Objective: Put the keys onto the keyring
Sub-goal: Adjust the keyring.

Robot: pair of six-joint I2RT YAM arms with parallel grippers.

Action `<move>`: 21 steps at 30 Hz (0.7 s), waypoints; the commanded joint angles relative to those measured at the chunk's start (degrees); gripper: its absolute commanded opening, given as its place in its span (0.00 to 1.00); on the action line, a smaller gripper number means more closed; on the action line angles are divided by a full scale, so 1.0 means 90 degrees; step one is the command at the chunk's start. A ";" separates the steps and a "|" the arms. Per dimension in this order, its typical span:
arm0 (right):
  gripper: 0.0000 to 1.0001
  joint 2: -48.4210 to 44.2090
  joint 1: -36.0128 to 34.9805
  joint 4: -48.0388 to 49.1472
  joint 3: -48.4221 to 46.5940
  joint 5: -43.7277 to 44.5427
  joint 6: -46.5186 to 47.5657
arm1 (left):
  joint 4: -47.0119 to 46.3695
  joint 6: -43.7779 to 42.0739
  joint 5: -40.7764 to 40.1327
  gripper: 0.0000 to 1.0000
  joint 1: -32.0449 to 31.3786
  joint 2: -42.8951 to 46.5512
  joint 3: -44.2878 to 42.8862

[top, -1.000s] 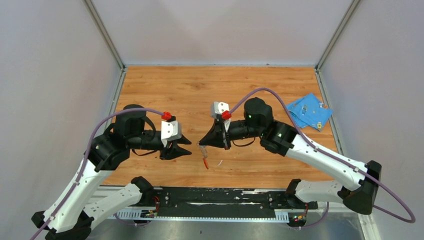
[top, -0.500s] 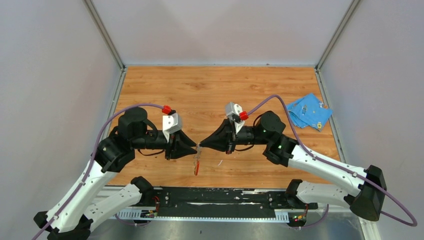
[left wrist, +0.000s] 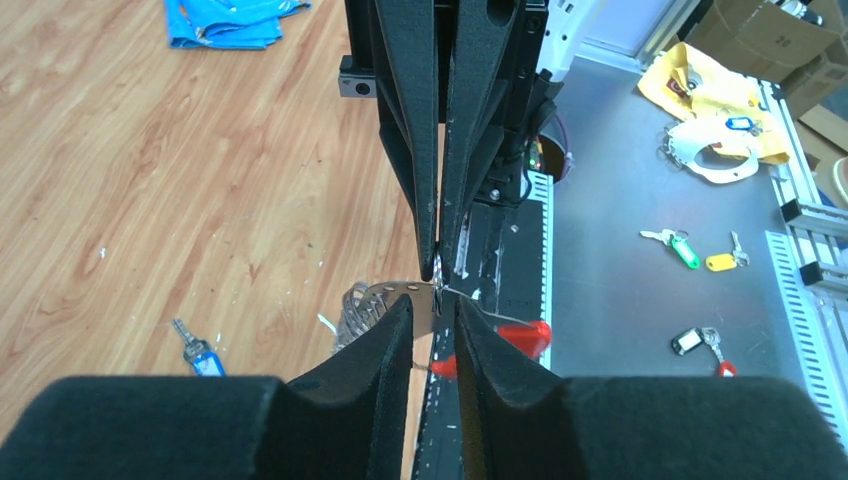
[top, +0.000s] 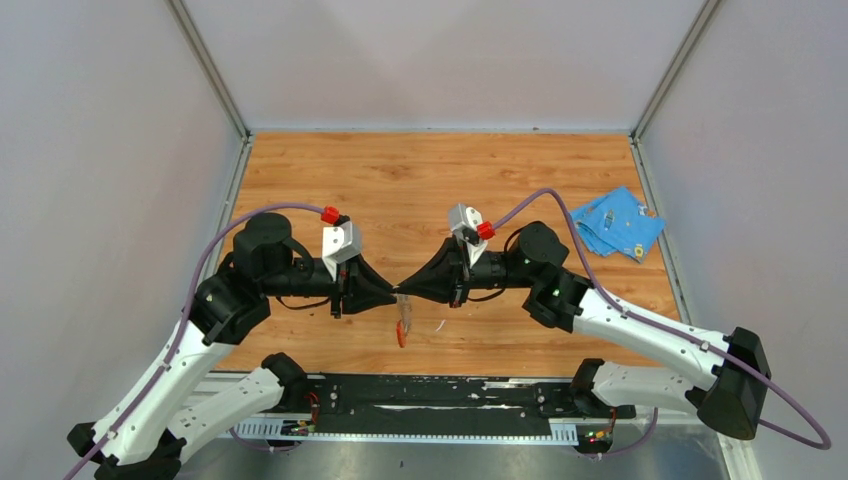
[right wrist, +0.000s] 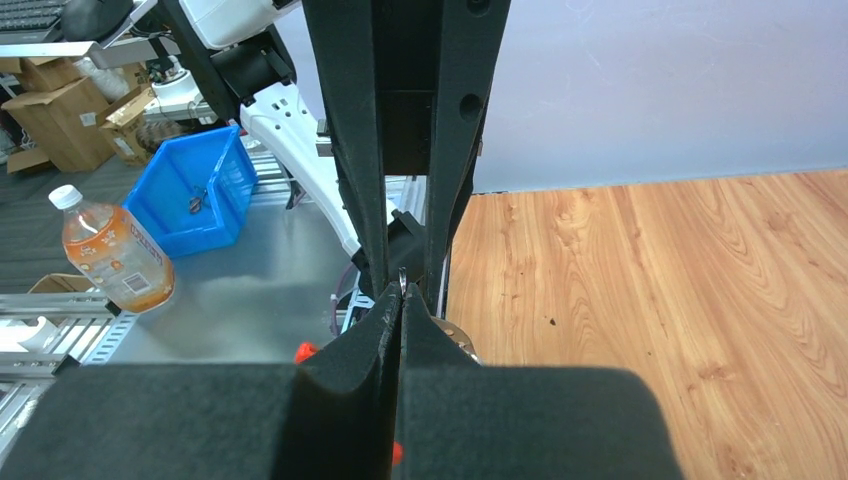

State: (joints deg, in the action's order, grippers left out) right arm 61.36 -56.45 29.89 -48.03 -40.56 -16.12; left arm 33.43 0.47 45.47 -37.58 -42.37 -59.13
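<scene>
The keyring (top: pixel 402 325) is hanging in the air over the near part of the table (top: pixel 400 180), midway between the two arms. Its small metal ring is sitting at the top and the strap is dangling beneath. Its long axis is running roughly up and down, with the silvery stretch uppermost and the red end pointing down, toward the near edge in the top view.

The right fingers (right wrist: pixel 345 375) are clenching flat together on the metal ring, and a sliver of its loop is poking out past their tips in the right wrist view. Holding it by the top is probably meant to let the strap fall clear and to offer the ring to the other arm.

The left fingers (left wrist: pixel 385 345) are coming in tip to tip against them, standing narrowly apart on either side of the keyring's metal part. Whether they are already pinching it I cannot tell. I judge they are taking a second hold so the ring can be steadied or pried open.

The blue-headed key (left wrist: pixel 195 352) is lying flat on the table, well apart from the ring and not yet threaded on. The blue cloth (top: pixel 618 222) is lying far off at the right side.
</scene>
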 commanded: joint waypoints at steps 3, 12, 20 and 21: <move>0.00 -0.0019 0.0055 0.0365 -0.0149 -0.0137 -0.0096 | -0.0134 0.0100 0.0133 0.18 0.0015 -0.0019 0.0023; 0.00 0.0036 0.0042 0.0332 -0.0147 -0.0147 -0.0083 | -0.0234 0.0193 0.0139 0.18 0.0011 -0.0014 0.0016; 0.00 0.0048 0.0044 0.0324 -0.0184 -0.0152 -0.0063 | 0.0063 -0.0293 0.0238 0.00 0.0024 0.0030 0.0036; 0.00 0.0040 0.0042 0.0301 -0.0195 -0.0152 -0.0056 | 0.0116 -0.0369 0.0228 0.00 0.0025 0.0052 0.0054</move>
State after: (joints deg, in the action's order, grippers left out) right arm 61.91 -56.45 30.13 -48.03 -40.99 -16.73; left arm 32.86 0.32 46.50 -37.58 -42.48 -59.13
